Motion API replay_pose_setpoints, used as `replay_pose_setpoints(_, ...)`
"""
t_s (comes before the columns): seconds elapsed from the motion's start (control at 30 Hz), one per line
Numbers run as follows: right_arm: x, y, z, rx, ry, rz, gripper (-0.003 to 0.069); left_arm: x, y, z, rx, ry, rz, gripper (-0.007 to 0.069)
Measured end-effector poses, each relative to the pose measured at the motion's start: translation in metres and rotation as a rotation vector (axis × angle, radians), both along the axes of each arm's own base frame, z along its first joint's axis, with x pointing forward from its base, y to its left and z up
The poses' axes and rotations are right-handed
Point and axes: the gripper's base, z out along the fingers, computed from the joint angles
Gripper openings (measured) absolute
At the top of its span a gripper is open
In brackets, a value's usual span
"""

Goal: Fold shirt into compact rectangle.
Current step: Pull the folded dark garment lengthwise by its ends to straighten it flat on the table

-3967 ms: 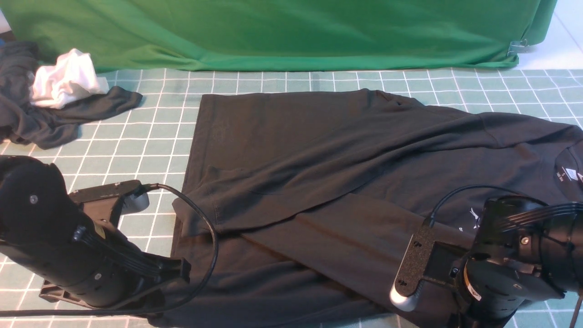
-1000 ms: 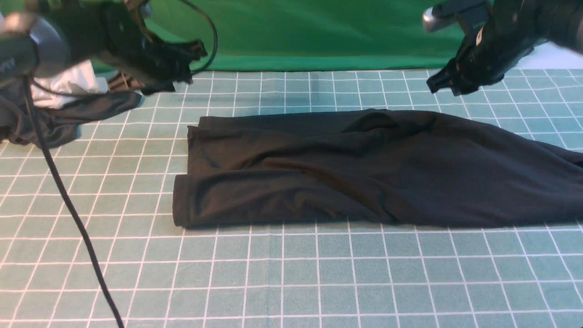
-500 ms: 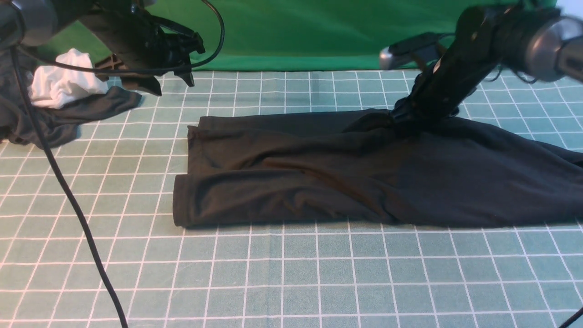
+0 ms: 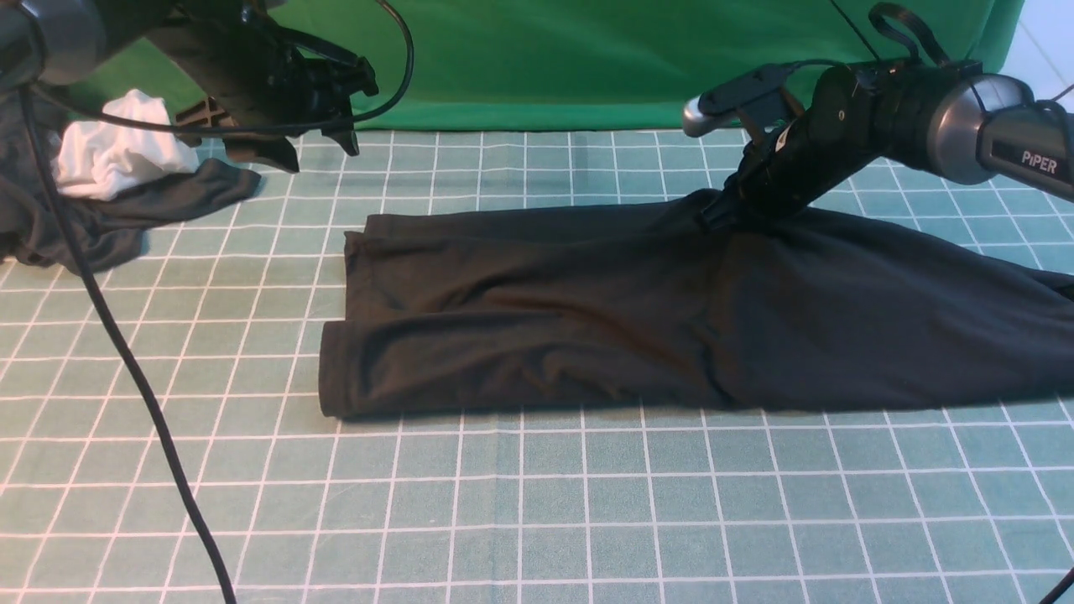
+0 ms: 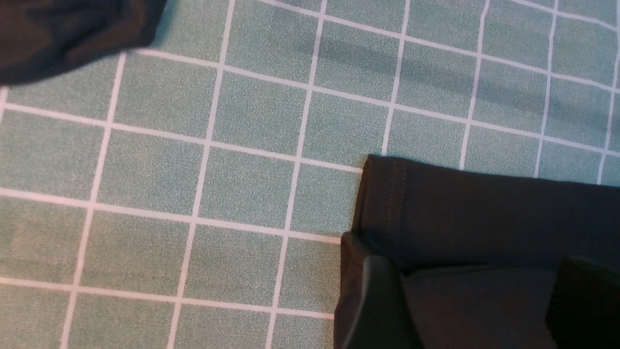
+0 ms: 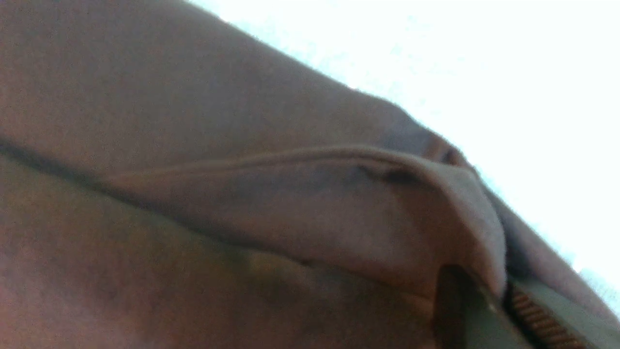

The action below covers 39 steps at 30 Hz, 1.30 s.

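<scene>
The black long-sleeved cotton shirt [image 4: 520,335] is spreading across the white-gridded green counter [image 4: 537,512], its far edge meeting the right gripper [image 4: 722,214] at about one o'clock of the front view, where the jaws are pinching a fold. At eleven o'clock, the left gripper [image 4: 323,164] is hovering wide-jawed and empty beyond the shirt's left end.

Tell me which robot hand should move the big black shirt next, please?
Probably the right: the black metal right gripper already pinches the big black cloth shirt at its far edge. The black metal left gripper hangs open, holding nothing.
</scene>
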Motion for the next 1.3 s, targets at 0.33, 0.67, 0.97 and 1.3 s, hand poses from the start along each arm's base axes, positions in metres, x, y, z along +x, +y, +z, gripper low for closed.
replay_pose_setpoints(0.33, 0.018, -0.018, 0.013, 0.057, -0.065, -0.097, 0.0036, 0.002, 0.000, 0.001, 0.014, -0.026, -0.020, 0.0417)
replay_pose_setpoints(0.67, 0.028, -0.024, -0.004, 0.125, -0.088, -0.201, 0.0090, 0.010, -0.003, -0.029, -0.001, 0.035, -0.042, 0.0417)
replay_pose_setpoints(0.97, 0.020, -0.027, 0.028, 0.121, -0.090, -0.187, 0.0331, 0.024, -0.014, -0.080, -0.091, 0.085, -0.120, 0.0417)
replay_pose_setpoints(1.3, -0.013, -0.034, 0.127, 0.146, -0.167, -0.162, 0.0332, 0.034, -0.015, -0.106, -0.081, 0.043, -0.147, 0.0126)
